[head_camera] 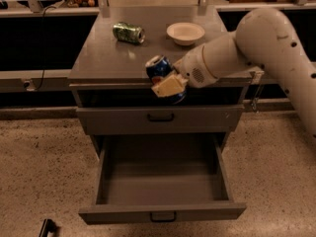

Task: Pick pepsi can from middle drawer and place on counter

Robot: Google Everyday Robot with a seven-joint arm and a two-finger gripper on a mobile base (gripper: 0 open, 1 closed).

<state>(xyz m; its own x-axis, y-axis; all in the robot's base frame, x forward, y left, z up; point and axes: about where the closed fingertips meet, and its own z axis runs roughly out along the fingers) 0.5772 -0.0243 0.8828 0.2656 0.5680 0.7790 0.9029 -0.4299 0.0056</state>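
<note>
Your claw (167,85) grips the pepsi can (159,68) at the bench (108,58) front edge; green can (128,32) at 11 o'clock, bowl (185,32) at 1 o'clock.

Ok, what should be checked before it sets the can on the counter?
1. Grip: ok, gripper shut on the pepsi can at the front edge of the counter.
2. Can out of the middle drawer: ok, drawer open below it.
3. Can over counter: not ok, lower end hangs in front of the edge.
4. Can upright: not ok, tilted.
5. Landing spot: ok, bare surface in front of the green can and white bowl.
</note>
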